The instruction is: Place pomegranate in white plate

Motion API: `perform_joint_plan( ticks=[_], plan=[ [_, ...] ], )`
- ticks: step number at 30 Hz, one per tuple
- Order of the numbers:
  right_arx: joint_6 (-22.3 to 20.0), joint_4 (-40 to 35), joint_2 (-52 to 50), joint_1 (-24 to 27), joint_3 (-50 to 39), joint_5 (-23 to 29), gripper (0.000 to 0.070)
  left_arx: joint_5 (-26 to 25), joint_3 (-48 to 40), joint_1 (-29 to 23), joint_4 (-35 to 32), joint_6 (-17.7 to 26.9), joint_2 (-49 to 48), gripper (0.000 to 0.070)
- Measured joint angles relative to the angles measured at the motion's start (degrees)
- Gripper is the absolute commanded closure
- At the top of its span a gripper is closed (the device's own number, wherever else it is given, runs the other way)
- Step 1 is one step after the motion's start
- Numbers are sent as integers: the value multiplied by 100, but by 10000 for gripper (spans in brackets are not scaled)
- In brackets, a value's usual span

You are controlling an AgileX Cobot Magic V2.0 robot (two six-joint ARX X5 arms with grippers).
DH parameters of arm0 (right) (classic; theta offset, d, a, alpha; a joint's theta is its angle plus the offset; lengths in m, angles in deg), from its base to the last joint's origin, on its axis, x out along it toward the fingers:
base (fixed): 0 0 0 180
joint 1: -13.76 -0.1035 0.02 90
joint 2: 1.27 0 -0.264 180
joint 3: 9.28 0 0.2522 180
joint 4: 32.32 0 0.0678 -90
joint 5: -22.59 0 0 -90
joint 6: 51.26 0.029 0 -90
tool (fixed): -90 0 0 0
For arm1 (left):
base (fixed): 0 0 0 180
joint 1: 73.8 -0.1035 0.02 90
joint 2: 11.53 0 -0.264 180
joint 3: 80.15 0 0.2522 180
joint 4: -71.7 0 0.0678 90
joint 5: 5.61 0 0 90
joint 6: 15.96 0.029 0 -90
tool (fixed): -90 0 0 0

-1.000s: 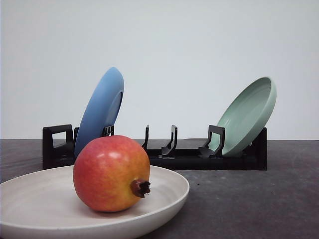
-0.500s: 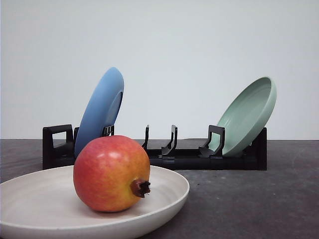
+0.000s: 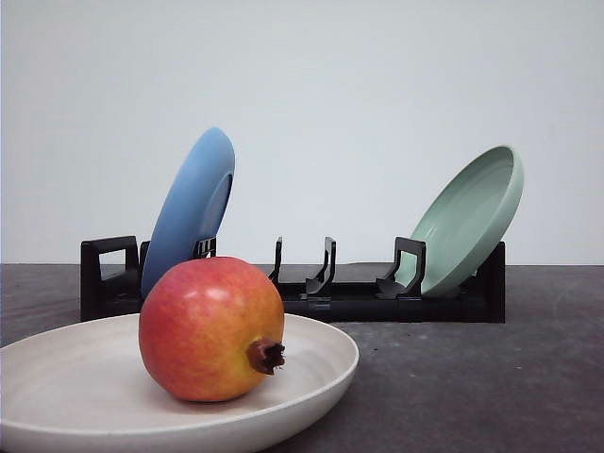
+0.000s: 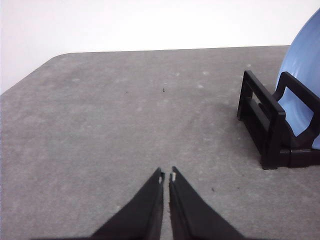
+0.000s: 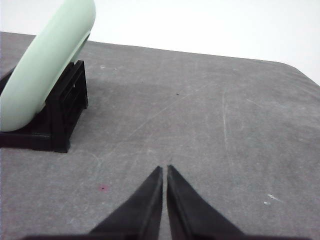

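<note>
The pomegranate (image 3: 209,328), red with yellow-orange patches and a dark crown tip pointing right, rests inside the white plate (image 3: 321,357) at the near left of the front view. In the left wrist view my left gripper (image 4: 166,176) is shut over bare grey table, with nothing between its fingers, beside the rack's left end. In the right wrist view my right gripper (image 5: 164,169) is shut as well, over bare table to the right of the rack. Neither gripper touches the fruit or the plate.
A black dish rack (image 3: 359,300) stands across the back of the table. A blue plate (image 3: 189,209) leans in its left end, a pale green plate (image 3: 470,219) in its right end. The same rack ends (image 4: 265,125) and plates show in the wrist views.
</note>
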Motion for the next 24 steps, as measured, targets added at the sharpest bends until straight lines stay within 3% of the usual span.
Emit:
perform_joint_plan(
  ticks=[24],
  plan=[
    [0, 0, 0, 0, -4, 0, 690, 0, 0, 0, 0, 0, 0, 700]
  ],
)
